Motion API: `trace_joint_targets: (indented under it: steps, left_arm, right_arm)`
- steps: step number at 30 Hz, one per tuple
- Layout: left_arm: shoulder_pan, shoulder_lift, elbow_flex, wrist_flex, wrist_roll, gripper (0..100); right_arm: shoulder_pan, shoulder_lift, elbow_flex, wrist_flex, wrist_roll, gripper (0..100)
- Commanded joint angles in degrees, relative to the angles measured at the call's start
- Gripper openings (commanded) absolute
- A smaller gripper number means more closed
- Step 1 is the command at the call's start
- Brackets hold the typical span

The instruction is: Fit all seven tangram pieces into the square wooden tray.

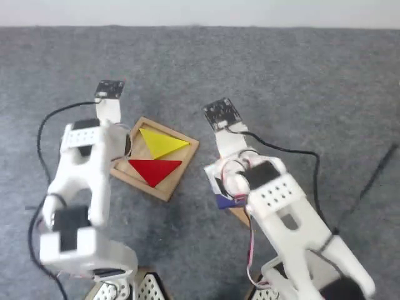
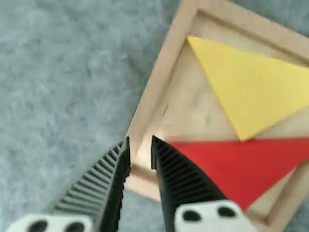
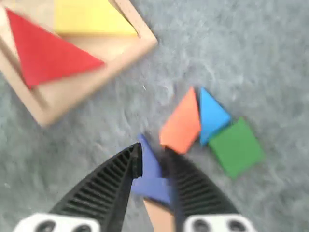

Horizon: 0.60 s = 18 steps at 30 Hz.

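Note:
The square wooden tray [image 1: 179,177] lies left of centre and holds a yellow triangle [image 1: 161,143] and a red triangle [image 1: 154,169]. My left gripper [image 2: 140,143] sits at the tray's left corner. Its two fingers are close together and straddle the tray's rim [image 2: 159,77], which runs between them. My right gripper [image 3: 153,155] is to the right of the tray, part open over a blue-violet piece [image 3: 152,176], also seen from above [image 1: 225,200]. A tan piece [image 3: 160,217] lies just under it. Whether the blue-violet piece is lifted off the cloth I cannot tell.
Beyond the right gripper on the grey cloth lie an orange parallelogram [image 3: 182,123], a light blue triangle [image 3: 211,114] and a green square [image 3: 235,147], all touching. The tray's rim [image 3: 99,79] is close by. Cables trail from both arms.

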Motion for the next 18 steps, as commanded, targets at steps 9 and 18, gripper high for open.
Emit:
trace_joint_targets:
  steps: [9, 18]
  left_arm:
    - [1.14, 9.14, -14.55, 4.84, -4.22, 18]
    - [1.58, 11.16, -14.73, 6.24, -7.38, 13]
  right_arm:
    - [-4.62, 33.1, -27.87, -4.53, -27.52, 16.6]
    - [-5.67, 42.51, -37.1, -4.53, -32.44, 16.6]
